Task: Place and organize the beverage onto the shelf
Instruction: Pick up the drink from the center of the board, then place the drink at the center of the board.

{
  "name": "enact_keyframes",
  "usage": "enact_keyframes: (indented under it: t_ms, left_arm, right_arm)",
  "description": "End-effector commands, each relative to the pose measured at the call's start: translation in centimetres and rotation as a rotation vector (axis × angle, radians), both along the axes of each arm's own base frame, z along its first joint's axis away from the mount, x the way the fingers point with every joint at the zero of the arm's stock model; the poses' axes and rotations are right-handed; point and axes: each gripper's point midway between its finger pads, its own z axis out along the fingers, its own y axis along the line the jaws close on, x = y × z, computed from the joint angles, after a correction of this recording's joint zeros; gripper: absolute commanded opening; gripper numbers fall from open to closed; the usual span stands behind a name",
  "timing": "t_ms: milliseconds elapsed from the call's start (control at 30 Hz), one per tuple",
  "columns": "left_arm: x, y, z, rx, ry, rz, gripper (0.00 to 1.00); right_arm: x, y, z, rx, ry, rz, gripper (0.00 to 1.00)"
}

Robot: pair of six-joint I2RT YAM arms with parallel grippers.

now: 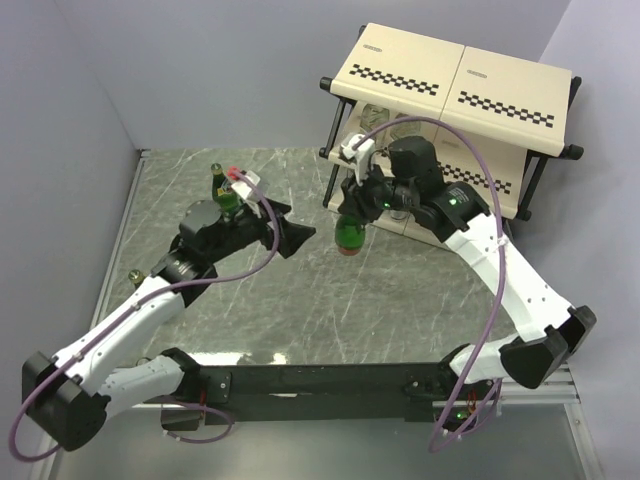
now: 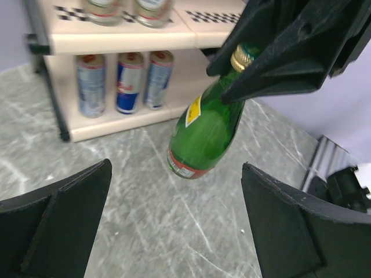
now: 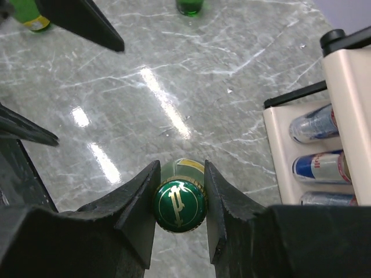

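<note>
- Three slim silver-and-blue cans (image 2: 128,81) stand upright in a row on the lowest board of the shelf (image 1: 455,85), which sits at the far right of the marble-patterned table (image 1: 300,300).
- Two clear bottles (image 2: 104,8) stand side by side on the board above the cans. Only their lower parts show in the left wrist view.
- One green bottle (image 1: 350,232) hangs from the right gripper (image 3: 181,174), whose jaws are clamped on the neck just under the cap (image 3: 179,205), one on each side.
- This bottle is tilted, with its cap higher and nearer the shelf and its base lower and further out over the table. It carries a yellow label on the shoulder and a red band near the base.
- It is in front of the shelf, near the lowest tier but outside it. Its base is well clear of the table surface.
- The left gripper (image 1: 292,228) has its fingers (image 2: 64,214) spread wide with nothing between them. It faces the held bottle from the left, near it but not touching.
- A second green bottle (image 1: 228,192) with a yellow label stands upright on the table just behind the left wrist, well apart from the shelf.
- A third green bottle (image 3: 189,6) shows only its base at the top edge of the right wrist view, standing on the table.
</note>
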Motion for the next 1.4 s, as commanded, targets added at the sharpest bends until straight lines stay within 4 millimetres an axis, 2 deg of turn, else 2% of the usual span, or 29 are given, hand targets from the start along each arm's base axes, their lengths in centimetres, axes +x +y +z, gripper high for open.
enact_keyframes:
  t_ms: [0,33,100,133,167,233,300,333,400,433,467,500,533,600,667,700,733,800,833,967,1033,1200,1367]
  left_arm:
    - [-0.7,-2.2,1.5,-0.006,-0.069,-0.113,0.99]
    - [-0.5,-2.4,0.6,0.016,-0.054,-0.114,1.0]
    - [-0.5,-2.5,0.0,0.036,-0.064,-0.118,0.99]
    - [-0.6,-2.4,-0.3,0.042,-0.065,-0.116,0.99]
    - [-0.6,-2.3,-0.5,0.05,-0.074,-0.113,0.99]
    - [-0.6,-2.2,-0.8,0.057,-0.085,-0.104,1.0]
    - [-0.4,-2.3,-0.8,0.051,-0.106,-0.096,0.99]
    - [-0.2,-2.5,-1.7,0.055,-0.096,-0.098,1.0]
    - [-0.2,-3.3,-1.9,0.037,-0.103,-0.117,1.0]
    - [0.2,-3.9,-3.0,0.048,-0.075,-0.126,1.0]
    - [-0.1,-4.6,-3.6,0.057,-0.064,-0.146,0.99]
    - [0.0,-5.2,-3.2,0.061,-0.069,-0.159,1.0]
    - [0.4,-5.9,-4.1,0.086,-0.06,-0.167,0.99]
    - [0.1,-7.4,-3.4,0.091,-0.079,-0.194,0.99]
    - [0.1,-8.7,-3.6,0.102,-0.086,-0.218,1.0]
    - [0.4,-9.1,-2.8,0.093,-0.1,-0.221,1.0]
    - [0.8,-9.6,-3.3,0.107,-0.092,-0.219,0.99]
    - [1.6,-10.4,-2.5,0.106,-0.094,-0.213,1.0]
    - [1.7,-10.7,-2.4,0.115,-0.089,-0.22,0.99]
    - [1.8,-11.8,0.0,0.067,-0.145,-0.265,0.99]
    - [1.9,-12.3,0.6,0.059,-0.152,-0.281,0.99]
    - [2.6,-13.0,1.2,0.072,-0.158,-0.277,0.99]
    - [2.8,-13.5,0.9,0.089,-0.141,-0.298,1.0]
  right_arm:
    - [-0.7,-0.6,5.8,0.126,-0.161,0.021,0.0]
    - [-0.9,-1.1,4.0,0.105,-0.152,0.015,0.0]
    - [-0.3,-2.0,2.7,0.087,-0.182,-0.011,0.0]
    - [0.0,-2.3,3.5,0.117,-0.244,-0.022,0.0]
    - [0.3,-2.6,1.2,0.094,-0.23,-0.033,0.0]
    - [1.3,-3.3,0.1,0.098,-0.258,-0.056,0.0]
    - [1.9,-3.9,-0.4,0.102,-0.238,-0.068,0.0]
    - [1.9,-3.5,-0.6,0.115,-0.21,-0.047,0.0]
    - [1.9,-3.5,-0.7,0.121,-0.185,-0.041,0.0]
    - [1.7,-3.4,-0.4,0.132,-0.175,-0.037,0.0]
    - [1.6,-3.3,-0.3,0.138,-0.169,-0.034,0.0]
    - [1.3,-3.3,-0.1,0.142,-0.16,-0.031,0.0]
    - [1.1,-3.3,0.5,0.157,-0.156,-0.033,0.0]
    - [0.7,-3.3,1.0,0.163,-0.137,-0.036,0.0]
    - [0.7,-3.5,2.3,0.179,-0.143,-0.05,0.0]
    - [0.5,-3.6,2.4,0.177,-0.134,-0.055,0.0]
    - [0.4,-3.6,3.5,0.188,-0.147,-0.056,0.0]
    - [0.1,-3.9,4.4,0.191,-0.148,-0.065,0.0]
    - [0.0,-3.9,5.6,0.204,-0.167,-0.066,0.0]
    - [-0.1,-4.4,8.3,0.229,-0.202,-0.089,0.0]
    - [-0.4,-4.4,9.6,0.249,-0.218,-0.089,0.0]
    - [-0.8,-4.5,11.5,0.269,-0.231,-0.087,0.0]
    - [-0.8,-4.6,12.1,0.271,-0.235,-0.093,0.0]
